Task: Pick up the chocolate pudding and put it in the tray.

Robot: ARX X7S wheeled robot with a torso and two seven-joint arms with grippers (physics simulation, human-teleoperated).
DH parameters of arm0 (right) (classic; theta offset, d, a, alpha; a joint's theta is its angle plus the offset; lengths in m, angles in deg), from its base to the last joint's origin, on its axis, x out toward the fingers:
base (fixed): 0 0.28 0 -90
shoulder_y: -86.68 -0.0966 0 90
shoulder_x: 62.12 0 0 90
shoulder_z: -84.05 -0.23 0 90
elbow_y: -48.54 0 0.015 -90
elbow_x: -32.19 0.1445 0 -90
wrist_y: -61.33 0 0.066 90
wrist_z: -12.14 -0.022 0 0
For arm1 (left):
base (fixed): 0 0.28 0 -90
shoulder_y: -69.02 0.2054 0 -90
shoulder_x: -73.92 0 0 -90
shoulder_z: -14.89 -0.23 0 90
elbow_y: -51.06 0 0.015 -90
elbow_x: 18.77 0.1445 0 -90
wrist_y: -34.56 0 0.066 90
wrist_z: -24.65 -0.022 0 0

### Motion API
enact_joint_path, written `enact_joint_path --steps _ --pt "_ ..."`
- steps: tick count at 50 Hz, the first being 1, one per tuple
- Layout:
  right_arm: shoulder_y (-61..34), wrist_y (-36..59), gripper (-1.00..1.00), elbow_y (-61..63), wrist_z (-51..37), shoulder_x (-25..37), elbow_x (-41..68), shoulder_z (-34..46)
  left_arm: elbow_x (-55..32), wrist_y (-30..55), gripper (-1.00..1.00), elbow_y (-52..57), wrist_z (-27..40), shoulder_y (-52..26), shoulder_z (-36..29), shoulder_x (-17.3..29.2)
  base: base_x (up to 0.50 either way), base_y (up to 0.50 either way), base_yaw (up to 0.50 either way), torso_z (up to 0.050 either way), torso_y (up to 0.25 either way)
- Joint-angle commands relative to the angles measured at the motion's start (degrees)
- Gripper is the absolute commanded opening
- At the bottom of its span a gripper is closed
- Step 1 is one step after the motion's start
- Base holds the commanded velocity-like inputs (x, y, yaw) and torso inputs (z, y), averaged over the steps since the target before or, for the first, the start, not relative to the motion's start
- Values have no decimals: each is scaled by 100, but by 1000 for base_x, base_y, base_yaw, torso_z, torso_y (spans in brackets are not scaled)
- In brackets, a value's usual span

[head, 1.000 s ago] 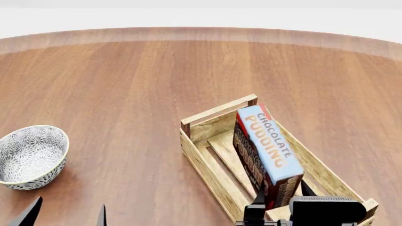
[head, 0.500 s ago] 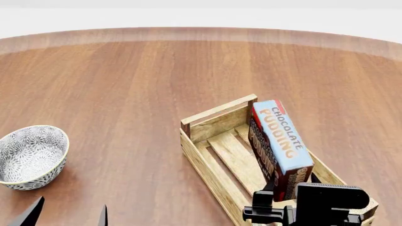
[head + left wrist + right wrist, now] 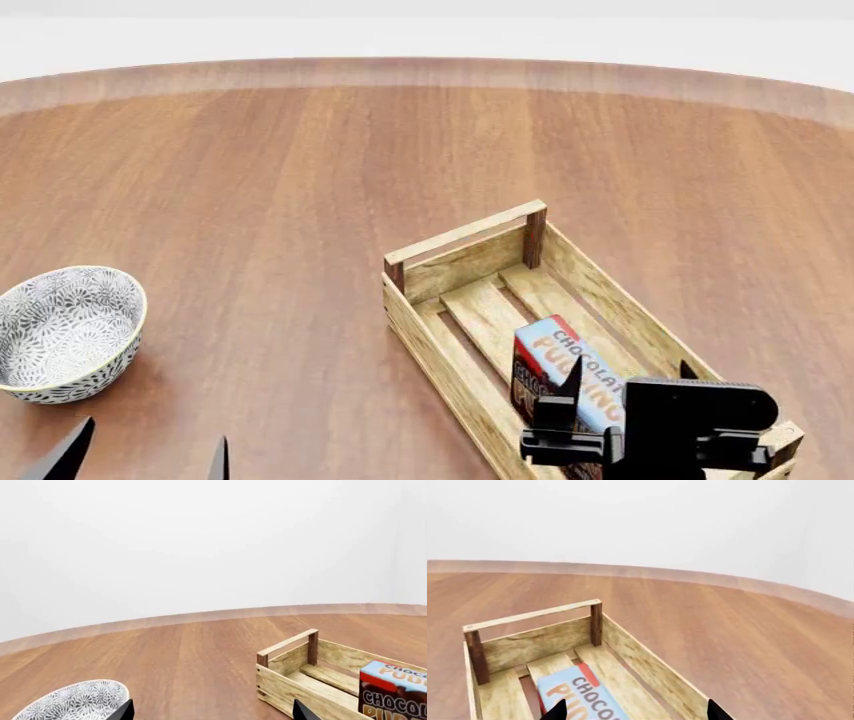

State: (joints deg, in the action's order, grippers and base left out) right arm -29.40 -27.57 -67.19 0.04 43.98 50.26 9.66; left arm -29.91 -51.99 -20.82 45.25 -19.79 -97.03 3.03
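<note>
The chocolate pudding point(image 3: 571, 371) lies inside the tray point(image 3: 454, 268), at its near end. The right gripper point(image 3: 627, 378) hovers over it, fingers spread, released. The left gripper point(image 3: 144, 450), near-left, is also released.

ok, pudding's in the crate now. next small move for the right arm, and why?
Probably lift the right gripper straight up, clear of the tray. The chocolate pudding lies inside on the slats, and the fingertips stand spread either side of it, apparently not clamping.
</note>
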Motion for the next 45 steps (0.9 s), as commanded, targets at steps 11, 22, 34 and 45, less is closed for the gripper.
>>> enact_joint_path --steps 11,22,34,45 --pt "-40 -29 100 -49 -75 10 -119 14 -26 -10 100 7 27 -16 -22 29 0 0 0 0 0" --pt "270 -186 100 647 -147 121 89 -170 5 52 100 382 200 65 67 98 0 0 0 0 0" --pt "1401 -433 100 2953 -452 546 244 -407 176 267 100 1633 422 488 89 390 0 0 0 0 0" --pt "2024 -486 100 4333 -728 819 -204 -289 248 318 100 2185 485 686 65 524 0 0 0 0 0"
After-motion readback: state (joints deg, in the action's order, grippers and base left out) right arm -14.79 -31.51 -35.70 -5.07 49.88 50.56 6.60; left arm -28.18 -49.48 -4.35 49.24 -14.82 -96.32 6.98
